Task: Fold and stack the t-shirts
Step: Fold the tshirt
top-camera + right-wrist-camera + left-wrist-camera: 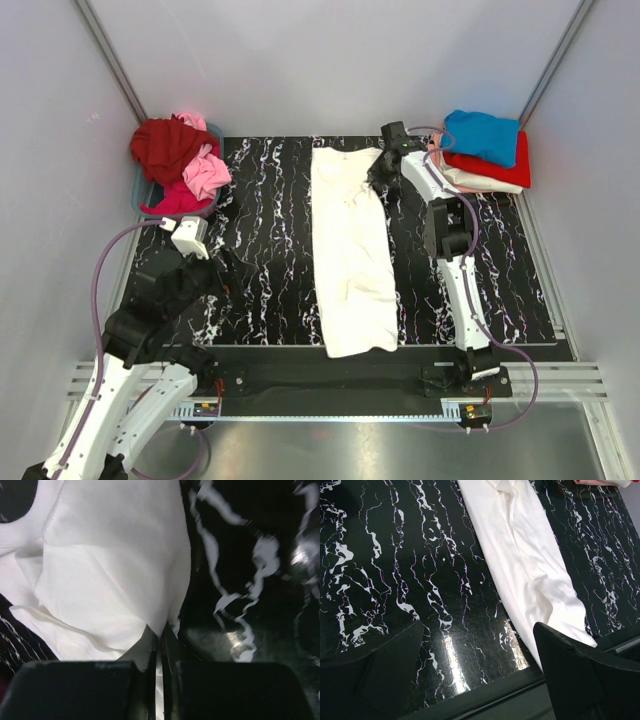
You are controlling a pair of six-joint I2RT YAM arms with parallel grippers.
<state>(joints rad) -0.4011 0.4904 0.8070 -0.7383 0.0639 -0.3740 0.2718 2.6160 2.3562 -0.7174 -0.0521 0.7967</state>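
A white t-shirt [350, 250] lies as a long narrow strip down the middle of the black marbled table [270, 250]. My right gripper [381, 167] is shut on the shirt's far right corner; the right wrist view shows white cloth [110, 575] pinched between the closed fingers [105, 690]. My left gripper [222, 268] is open and empty above the table's near left part; the left wrist view shows the shirt [530, 565] to its right. A folded stack of blue, red and white shirts [485, 150] sits at the far right.
A pile of unfolded red and pink shirts [180, 160] fills a bin at the far left corner. Metal rails [560, 380] run along the near edge by the arm bases. White walls enclose the table.
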